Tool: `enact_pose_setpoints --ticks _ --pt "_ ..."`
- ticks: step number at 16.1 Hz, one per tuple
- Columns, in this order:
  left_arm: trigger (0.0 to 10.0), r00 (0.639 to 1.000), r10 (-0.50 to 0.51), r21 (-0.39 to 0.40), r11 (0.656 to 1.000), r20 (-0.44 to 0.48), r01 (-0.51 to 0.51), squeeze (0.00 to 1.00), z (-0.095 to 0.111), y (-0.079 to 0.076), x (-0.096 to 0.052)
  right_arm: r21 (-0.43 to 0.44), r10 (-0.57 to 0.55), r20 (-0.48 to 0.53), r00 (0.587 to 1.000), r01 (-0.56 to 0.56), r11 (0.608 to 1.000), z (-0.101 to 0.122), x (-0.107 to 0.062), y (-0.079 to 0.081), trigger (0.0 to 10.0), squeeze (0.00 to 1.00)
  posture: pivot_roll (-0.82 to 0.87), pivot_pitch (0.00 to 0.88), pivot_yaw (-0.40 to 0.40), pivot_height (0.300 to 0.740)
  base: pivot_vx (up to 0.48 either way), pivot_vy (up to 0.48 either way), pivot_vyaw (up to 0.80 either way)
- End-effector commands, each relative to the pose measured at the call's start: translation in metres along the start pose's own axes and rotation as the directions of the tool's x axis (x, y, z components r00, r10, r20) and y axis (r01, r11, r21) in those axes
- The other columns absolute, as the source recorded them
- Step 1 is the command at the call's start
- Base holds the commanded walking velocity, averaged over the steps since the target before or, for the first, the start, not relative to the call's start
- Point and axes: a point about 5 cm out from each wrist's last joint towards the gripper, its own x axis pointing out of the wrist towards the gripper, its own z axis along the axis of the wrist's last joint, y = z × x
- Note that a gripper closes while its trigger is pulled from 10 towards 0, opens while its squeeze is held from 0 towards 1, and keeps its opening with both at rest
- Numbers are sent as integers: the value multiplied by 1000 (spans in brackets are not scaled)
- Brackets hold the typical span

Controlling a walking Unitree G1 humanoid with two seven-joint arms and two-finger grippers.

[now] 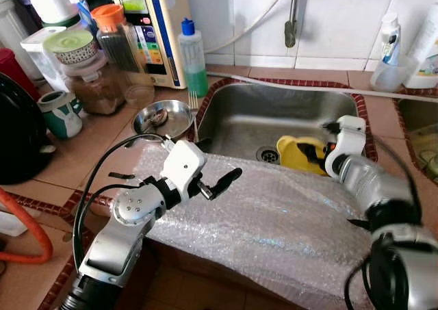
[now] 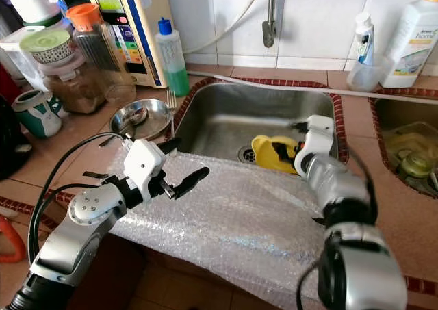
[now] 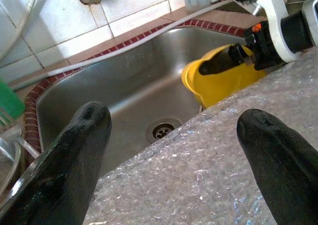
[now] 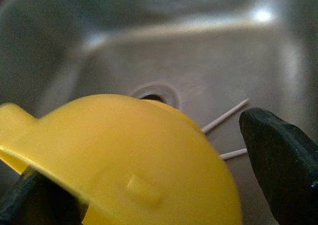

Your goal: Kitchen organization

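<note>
A yellow plastic cup (image 1: 295, 154) lies on its side in the steel sink (image 1: 274, 111), close to the drain (image 3: 160, 131). My right gripper (image 1: 320, 152) reaches down into the sink and stands open around the cup (image 4: 134, 160), one finger (image 4: 30, 200) at its rim, the other finger (image 4: 280, 160) apart from its side. A sheet of bubble wrap (image 1: 274, 214) covers the counter's front edge. My left gripper (image 1: 219, 161) hovers open just above the wrap, holding nothing, pointed towards the sink.
A steel bowl (image 1: 163, 118) sits left of the sink, with a green soap bottle (image 1: 194, 57), jars (image 1: 96, 77), a mug (image 1: 60, 113) and a water purifier (image 1: 147, 29) behind. The tap (image 1: 293, 12) hangs over the sink. A second basin (image 2: 410, 159) with dishes lies right.
</note>
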Motion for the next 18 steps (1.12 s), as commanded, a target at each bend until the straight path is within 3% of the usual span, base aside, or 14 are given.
enact_pose_setpoints --ticks 1,2,3,5,6,7,8,9,10,12,13,15,16,18 --pt "10000 1000 15 20 1000 -4 -15 1000 3 6 -1 86 37 -1 999 -37 996 5 0 4 10000 1000 -185 98 155 740 0 0 0" --pt "10000 1000 14 19 1000 -4 -14 1000 2 5 -1 159 40 53 998 -48 986 17 -3 1 10000 1000 -187 100 156 740 0 0 0" --pt "10000 1000 14 18 1000 -5 -14 1000 2 5 -1 158 46 99 994 -61 986 25 -5 1 10000 1000 -187 101 156 740 0 0 0" --pt "10000 1000 10 18 1000 -6 -10 1000 2 5 -1 126 -42 75 996 32 992 26 -6 -8 10000 1000 -189 101 157 740 0 0 0" --pt "10000 1000 8 17 1000 -4 -8 1000 2 5 0 -20 -35 19 999 35 999 21 -6 -7 10000 1000 -190 100 157 740 0 0 0" --pt "10000 1000 7 18 1000 -4 -7 1000 3 5 0 -20 -111 6 994 111 994 20 -7 -15 10000 1000 -189 101 155 740 0 0 0" --pt "10000 1000 7 18 1000 -4 -7 1000 3 5 1 -127 -13 -54 998 6 992 15 -6 -5 10000 1000 -190 102 156 740 0 0 0" --pt "10000 1000 8 16 1000 -2 -8 1000 3 5 1 -149 -39 -60 997 30 988 15 -6 -6 10000 1000 -190 103 155 740 0 0 0" --pt "10000 1000 8 16 1000 0 -8 1000 3 4 1 -126 -94 -60 994 86 988 17 -6 -12 10000 1000 -190 102 154 740 0 0 0" --pt "10000 1000 5 16 1000 -2 -5 1000 2 3 1 -132 30 -98 995 -43 990 15 -6 0 10000 1000 -190 102 154 740 0 0 0" --pt "10000 1000 4 15 1000 -3 -4 1000 2 3 2 -124 -29 -65 997 20 992 20 -6 -5 10000 1000 -190 102 152 740 0 0 0" --pt "10000 1000 8 14 1000 -1 -8 1000 3 4 2 -149 146 -160 976 -171 974 13 -8 9 10000 1000 -188 100 150 740 0 0 0" --pt "10000 1000 9 13 1000 0 -9 988 3 4 3 -132 -71 -97 993 58 990 19 -7 -13 10000 1000 -188 99 147 740 0 0 0" --pt "10000 1000 11 13 1000 0 -11 961 3 4 2 -112 22 -107 994 -34 993 18 -8 -10 10000 1000 -186 99 146 740 0 0 0"
